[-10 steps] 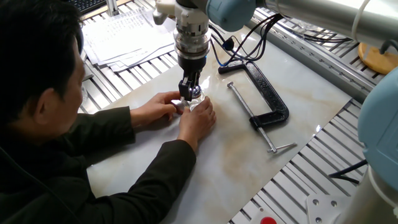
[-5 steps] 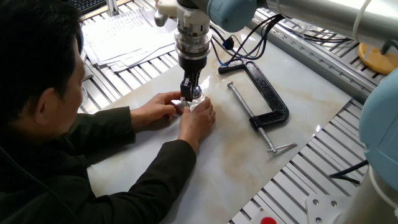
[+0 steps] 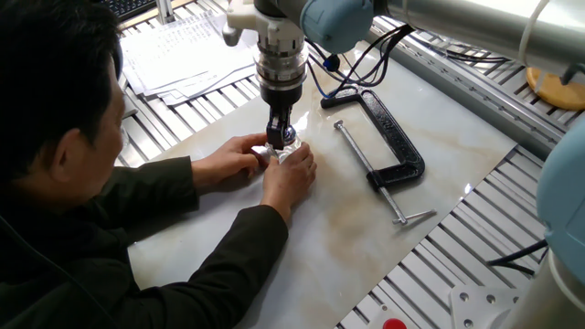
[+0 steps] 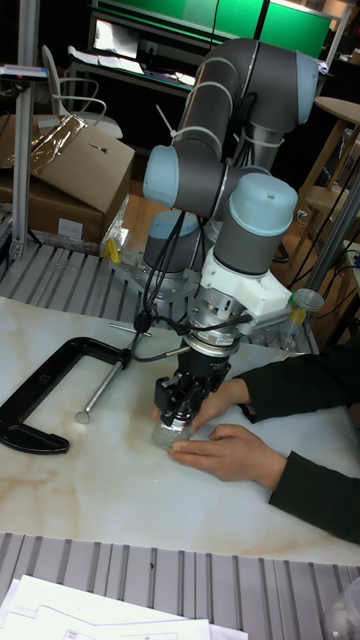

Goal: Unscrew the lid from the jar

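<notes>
1. Your black two-finger gripper (image 3: 281,134) (image 4: 178,412) points straight down from the grey and pale-blue arm, over the left-centre of the pale marble-patterned worktop (image 3: 366,228) (image 4: 90,480).
2. Its fingers are drawn close together around the small round shiny lid (image 3: 289,135), so it appears clenched on that lid, though the contact itself is too small to see clearly.
3. The tiny clear glass jar (image 3: 285,151) (image 4: 166,435) stands directly under the gripper, mostly hidden by hands.
4. The person's two bare hands bracket the jar: one hand (image 3: 233,157) (image 4: 210,395) on one side, the other hand (image 3: 291,176) (image 4: 228,452) on the opposite side, both touching or pressed close to it.
5. A black metal C-clamp with a silver screw rod (image 3: 388,151) (image 4: 45,390) lies flat on the worktop, well apart from the jar.
6. White printed paper sheets (image 3: 178,50) rest on the slatted metal frame beyond the worktop.
</notes>
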